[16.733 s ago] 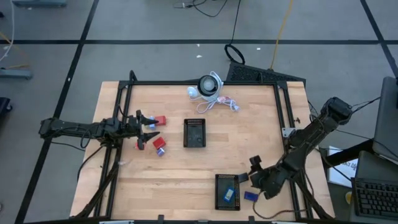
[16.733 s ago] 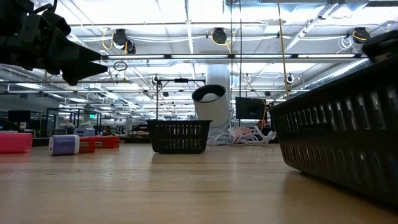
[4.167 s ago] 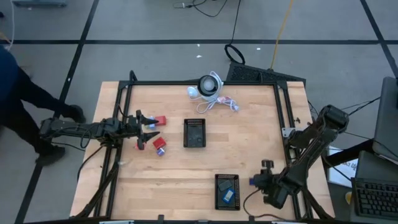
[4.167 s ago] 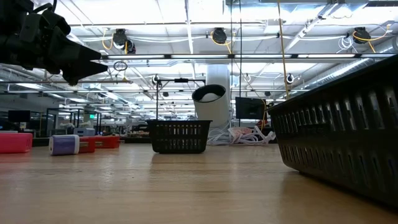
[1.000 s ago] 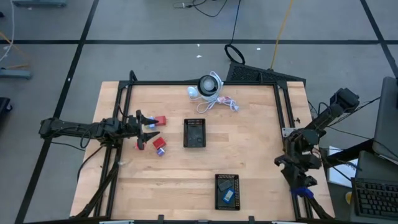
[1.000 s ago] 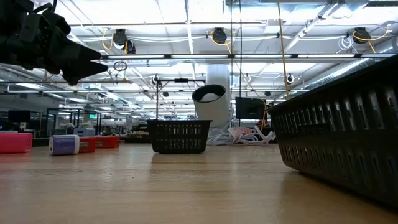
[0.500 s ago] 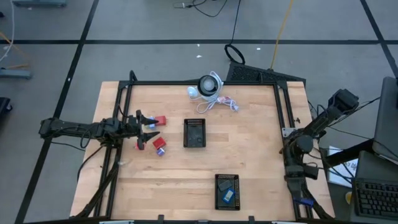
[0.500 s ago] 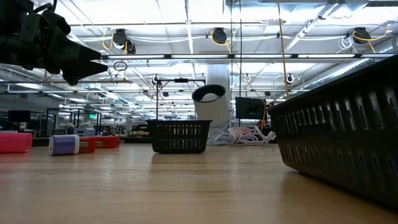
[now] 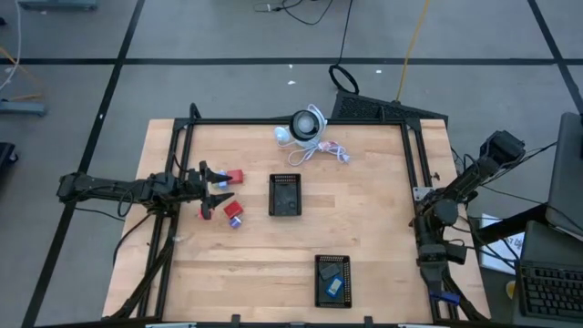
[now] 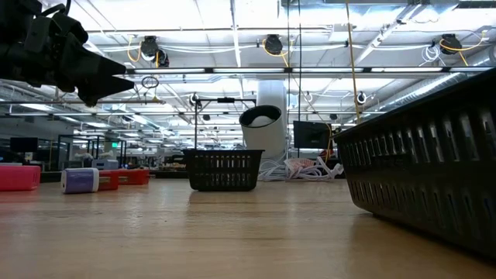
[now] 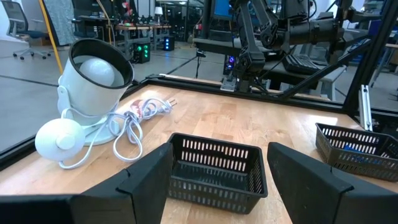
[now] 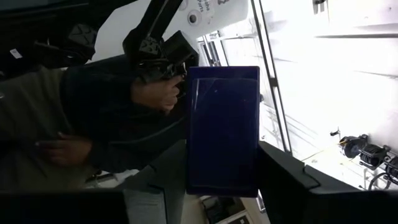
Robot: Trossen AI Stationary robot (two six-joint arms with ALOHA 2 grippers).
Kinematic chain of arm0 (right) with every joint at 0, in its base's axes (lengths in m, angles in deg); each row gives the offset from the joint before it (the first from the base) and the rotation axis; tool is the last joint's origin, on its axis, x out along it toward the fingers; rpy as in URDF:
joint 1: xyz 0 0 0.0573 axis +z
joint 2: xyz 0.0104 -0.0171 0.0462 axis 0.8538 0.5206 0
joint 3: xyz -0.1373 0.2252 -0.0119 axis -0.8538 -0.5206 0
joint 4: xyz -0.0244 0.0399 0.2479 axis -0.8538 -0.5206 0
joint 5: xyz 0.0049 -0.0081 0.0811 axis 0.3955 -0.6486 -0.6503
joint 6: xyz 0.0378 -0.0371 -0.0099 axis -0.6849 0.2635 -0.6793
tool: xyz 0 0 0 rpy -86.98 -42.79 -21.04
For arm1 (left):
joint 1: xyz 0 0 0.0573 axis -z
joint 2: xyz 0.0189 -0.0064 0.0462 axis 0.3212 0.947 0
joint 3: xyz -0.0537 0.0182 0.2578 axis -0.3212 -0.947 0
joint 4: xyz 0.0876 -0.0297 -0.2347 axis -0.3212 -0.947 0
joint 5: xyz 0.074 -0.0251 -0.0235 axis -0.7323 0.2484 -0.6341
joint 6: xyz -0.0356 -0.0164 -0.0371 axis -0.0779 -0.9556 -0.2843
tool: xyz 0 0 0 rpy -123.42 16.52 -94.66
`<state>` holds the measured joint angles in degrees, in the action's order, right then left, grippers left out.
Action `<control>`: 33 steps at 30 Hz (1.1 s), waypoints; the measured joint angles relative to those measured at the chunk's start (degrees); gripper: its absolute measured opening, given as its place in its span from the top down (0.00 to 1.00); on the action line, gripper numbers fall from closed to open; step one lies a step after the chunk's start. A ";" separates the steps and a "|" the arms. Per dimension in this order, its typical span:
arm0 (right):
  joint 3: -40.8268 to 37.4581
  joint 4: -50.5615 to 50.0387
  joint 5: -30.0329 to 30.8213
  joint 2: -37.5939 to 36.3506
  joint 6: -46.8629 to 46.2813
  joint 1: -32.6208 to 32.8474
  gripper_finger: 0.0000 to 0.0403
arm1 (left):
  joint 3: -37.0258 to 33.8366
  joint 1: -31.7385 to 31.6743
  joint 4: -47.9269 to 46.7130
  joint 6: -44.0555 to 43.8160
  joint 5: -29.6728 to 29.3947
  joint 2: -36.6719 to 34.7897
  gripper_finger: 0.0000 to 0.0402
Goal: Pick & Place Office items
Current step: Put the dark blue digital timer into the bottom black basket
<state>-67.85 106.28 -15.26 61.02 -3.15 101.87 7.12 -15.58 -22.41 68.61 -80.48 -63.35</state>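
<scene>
Red pieces (image 9: 235,177) (image 9: 233,210) and a blue-purple piece (image 9: 236,221) lie flat on the table's left part; they also show in the low view (image 10: 18,177) (image 10: 80,180). My left gripper (image 9: 219,189) hangs open above them and touches nothing; in its wrist view its fingers (image 11: 143,180) frame the middle black tray (image 11: 214,171). My right gripper (image 9: 444,290) is over the table's right rail, near the near edge, shut on a dark blue piece (image 12: 222,127). Another blue piece and a dark grey one lie in the near tray (image 9: 333,280). My right gripper pinches the dark blue piece between its two fingers (image 12: 283,180), by the sides of the end nearest the wrist (image 12: 200,177). The rest of the piece sticks out beyond the fingertips. In the high view the fingers point toward the table's near side. The piece is lifted clear, off the table.
A black tray (image 9: 285,195) stands mid-table and another (image 9: 333,280) at the near edge. A white round device with a coiled cable (image 9: 305,126) sits at the far edge. Black rails (image 9: 421,173) frame the table. A person (image 12: 93,112) shows in the right wrist view.
My right gripper has swung toward the table's near edge over the right rail, carrying the blue piece, and then has kept still. It has closed on the piece.
</scene>
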 joint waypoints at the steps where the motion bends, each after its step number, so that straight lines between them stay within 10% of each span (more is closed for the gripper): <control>1: 0.00 0.00 0.02 0.00 -0.02 0.00 0.63 | 0.00 -0.01 0.00 0.00 0.00 0.00 0.34; 20: 0.00 0.00 0.34 0.00 -3.81 0.00 0.63 | 0.00 0.00 0.01 0.00 0.00 0.00 0.34; 33: 0.00 2.34 30.70 0.00 -39.45 0.00 0.63 | 0.00 0.00 0.00 0.00 0.00 0.00 0.34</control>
<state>-67.85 108.62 15.44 61.02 -42.60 101.87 7.12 -15.58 -22.41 68.61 -80.48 -63.35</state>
